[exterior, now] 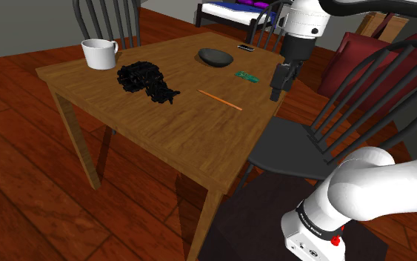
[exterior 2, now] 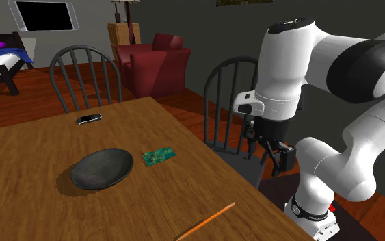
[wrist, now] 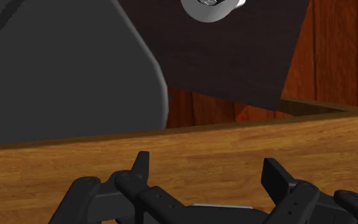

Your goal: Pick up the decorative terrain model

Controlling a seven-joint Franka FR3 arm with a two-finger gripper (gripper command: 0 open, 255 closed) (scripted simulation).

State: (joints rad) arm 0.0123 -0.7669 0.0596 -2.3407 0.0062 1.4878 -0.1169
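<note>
**Three cameras, one table**

Shoulder: fixed and high, beside and a little behind the stand [exterior: 244,215], which sits lower right. It faces down and left over the table [exterior: 162,133] from middle distance, with most of the top in frame.

Second exterior: lower and closer, over the tabletop. It faces much the same way but is turned more toward the arm [exterior 2: 286,68] at its right.

Shared by both: bowl [exterior 2: 102,168], decorative terrain model, pencil [exterior 2: 208,220], phone [exterior 2: 89,118].

Wrist: on the gripper [wrist: 206,159], very near. It looks past the table's edge onto a chair seat [wrist: 63,70] and the stand.
</note>
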